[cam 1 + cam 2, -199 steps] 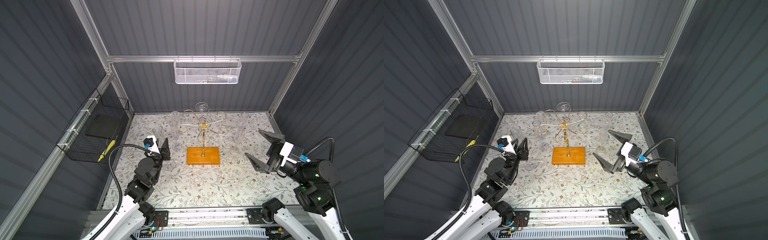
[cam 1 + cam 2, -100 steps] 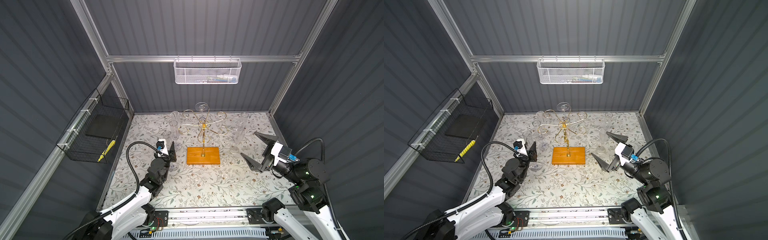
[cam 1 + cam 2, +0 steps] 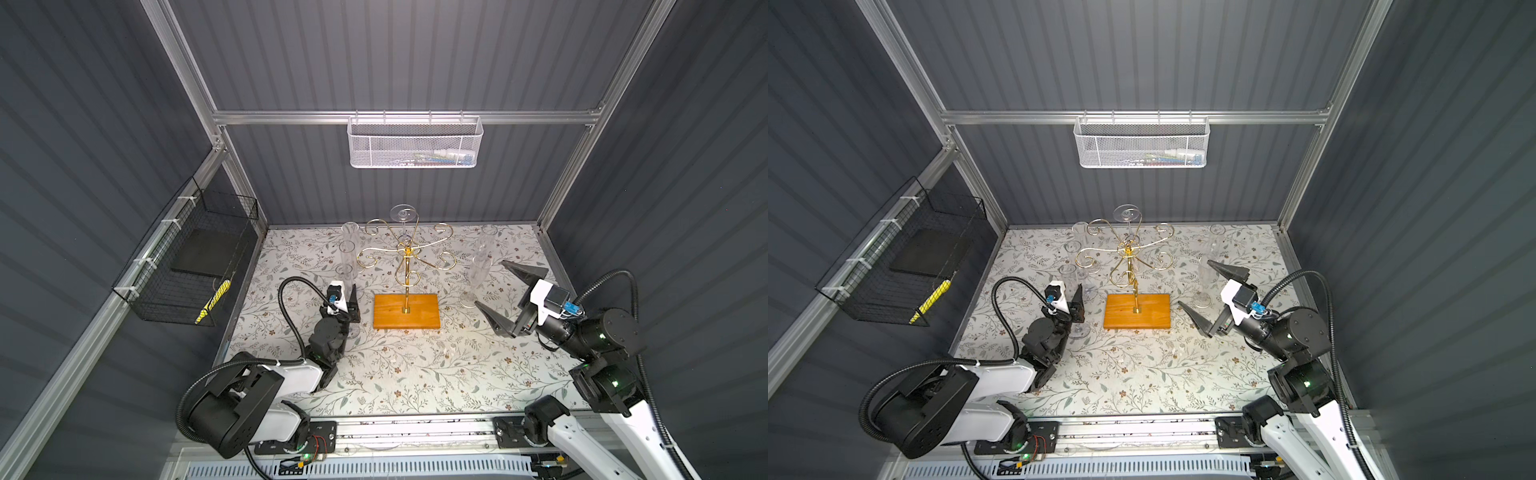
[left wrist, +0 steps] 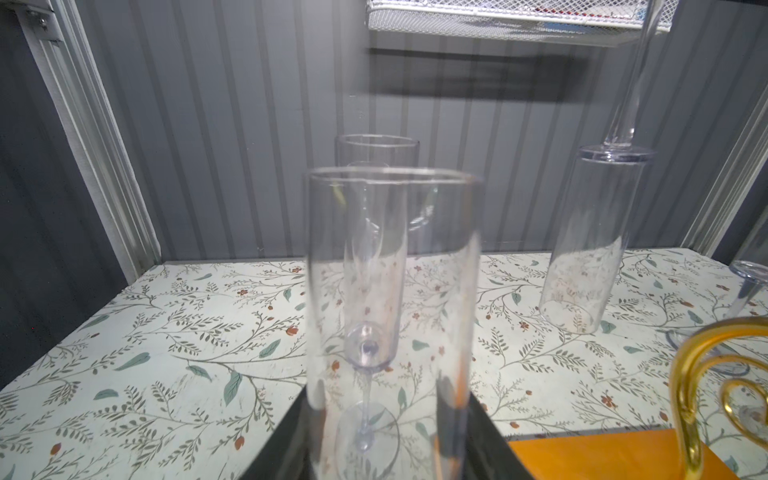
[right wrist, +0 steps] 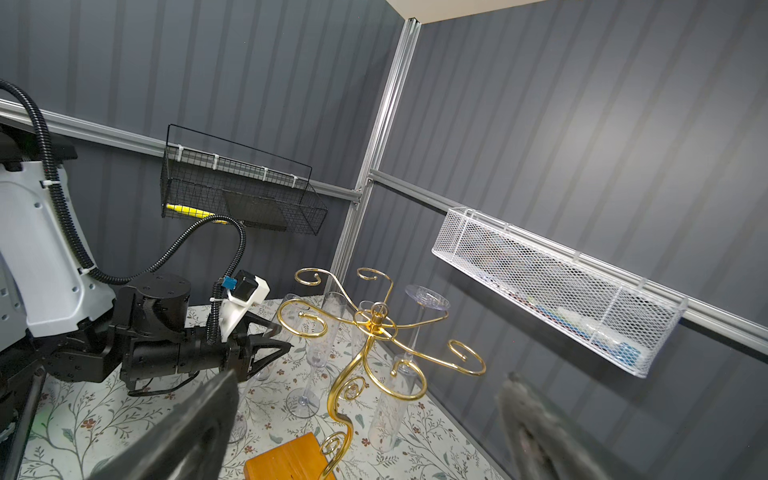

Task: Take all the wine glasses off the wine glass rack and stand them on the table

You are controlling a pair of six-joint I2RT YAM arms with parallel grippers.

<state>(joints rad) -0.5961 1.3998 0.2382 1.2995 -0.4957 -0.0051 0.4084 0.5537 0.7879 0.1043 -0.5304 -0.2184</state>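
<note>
Left of the wine glass rack [image 3: 406, 286] [image 3: 1135, 291], low over the floral worktop [image 3: 415, 365] [image 3: 1142, 365], the left claw [image 3: 347, 297] [image 3: 1069, 299] is clamped on the wine glass [image 4: 390, 291], a clear, tall, flute-shaped one. In the left wrist view the glass stands upright, rim up, between the two dark fingers [image 4: 486, 440], well clear of the gold scroll arms. Its round foot shows just beside the claw in a top view [image 3: 1079, 331]; whether it rests on the worktop cannot be told.

The rack stands mid-worktop on its orange-brown wooden base [image 3: 406, 316] [image 3: 1138, 311], with one hanging flute [image 3: 403, 224] [image 3: 1128, 220] [image 5: 419, 324] upside down on a far arm, foot uppermost. The other arms carry nothing.

More clear flutes stand upright on the worktop: a cluster on the far left [image 3: 347, 249] [image 3: 1073, 249], just beyond the left claw, and a few on the right [image 3: 480, 266] [image 3: 1204, 270].

Right of the base, the right claw [image 3: 490, 282] [image 3: 1194, 282] has its jaws spread wide apart and grips nothing. The right wrist view looks between its blurred fingers [image 5: 187, 432] toward the rack.

A white mesh basket [image 3: 415, 143] [image 3: 1142, 143] [image 5: 561, 291] hangs on the far wall, and a black wire basket [image 3: 187, 266] [image 3: 905, 266] [image 5: 241, 195] on the left wall.
</note>
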